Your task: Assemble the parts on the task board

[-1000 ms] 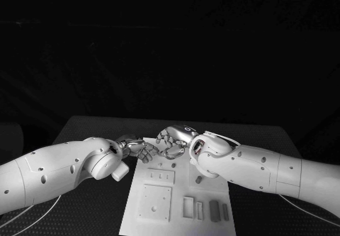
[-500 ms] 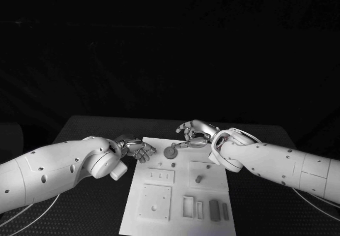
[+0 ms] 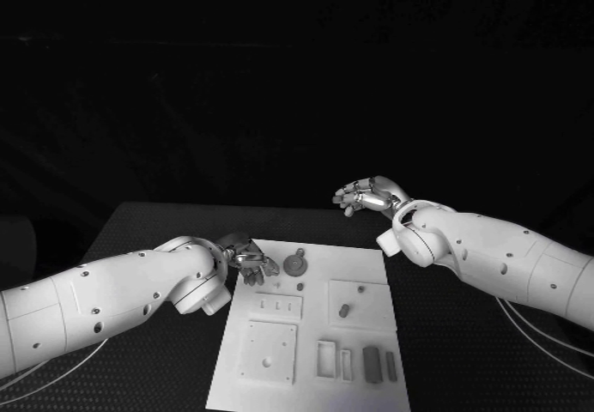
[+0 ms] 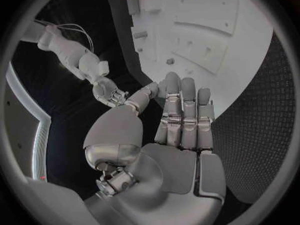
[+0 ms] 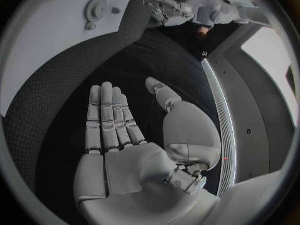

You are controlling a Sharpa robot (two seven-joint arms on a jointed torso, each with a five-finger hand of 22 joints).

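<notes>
The board [image 3: 310,335] lies in the middle of the dark tabletop [image 3: 161,227], long side running away from the robot. A round grey part [image 3: 296,263] with a small knob sits at the board's far end, and a small dark peg [image 3: 345,311] stands in the square plate behind the middle. Near the front edge, two grey bars [image 3: 370,363] lie side by side next to an empty rectangular slot [image 3: 327,360]. The left hand [image 3: 251,257] hovers over the board's far left corner, just beside the round part, fingers straight and together, holding nothing. The right hand [image 3: 367,197] hangs well apart from the board, above the tabletop's far edge, palm flat and fingers extended, also holding nothing.
</notes>
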